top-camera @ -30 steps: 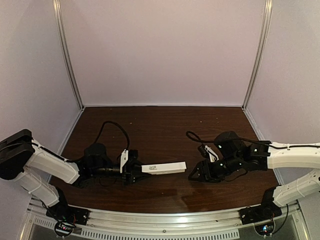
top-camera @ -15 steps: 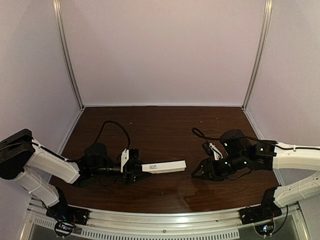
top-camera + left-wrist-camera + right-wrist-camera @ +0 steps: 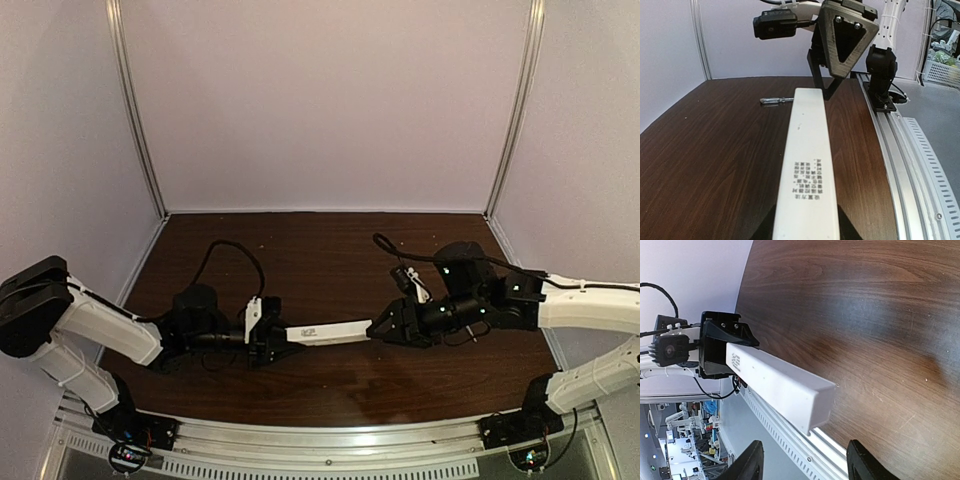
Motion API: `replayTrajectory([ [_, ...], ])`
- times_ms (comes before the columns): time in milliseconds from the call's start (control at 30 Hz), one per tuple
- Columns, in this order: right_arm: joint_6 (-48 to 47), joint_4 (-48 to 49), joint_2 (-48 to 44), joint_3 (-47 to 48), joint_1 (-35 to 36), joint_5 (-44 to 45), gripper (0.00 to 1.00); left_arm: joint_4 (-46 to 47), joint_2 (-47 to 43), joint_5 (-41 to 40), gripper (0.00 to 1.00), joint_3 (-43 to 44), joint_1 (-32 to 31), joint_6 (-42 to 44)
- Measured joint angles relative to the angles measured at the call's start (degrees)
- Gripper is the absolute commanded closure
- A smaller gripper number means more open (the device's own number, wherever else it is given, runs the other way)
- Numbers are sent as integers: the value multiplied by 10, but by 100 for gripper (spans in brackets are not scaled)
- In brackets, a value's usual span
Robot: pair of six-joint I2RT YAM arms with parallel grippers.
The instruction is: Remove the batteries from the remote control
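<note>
Noting the governing alignment first: the remote control [image 3: 330, 331] lies across the middle of the top view, its long axis running left to right, with the right end slightly higher in the frame. Your left end effector [image 3: 272, 340] is clenched on its left end and appears to hold it clear of the counter [image 3: 320, 260]. Your right end effector [image 3: 382, 329] sits at the opposite, free end, so that arm is the nearer one for work there. In the right wrist view its fingers [image 3: 754, 462] stand spread and released at the bottom of the frame, with the remote's square end just above the gap between them; contact cannot be confirmed. No batteries are visible in any view; the face showing carries only small print. Judgement: any closure must come in along that long axis, so keep your right arm in line with it.
</note>
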Motion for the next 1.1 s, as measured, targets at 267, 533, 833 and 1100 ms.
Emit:
replayTrajectory([
  [267,0,19,59,18,-7,-8,51,-10,1,6,100,1,0,9],
  [533,0,21,65,31,-10,-16,59,-24,9,6,100,11,0,16],
  [833,-2,22,76,34,-11,-23,69,-31,13,6,100,12,0,20],
  [1100,-2,13,77,34,-15,-22,79,-37,17,4,100,19,-1,24],
])
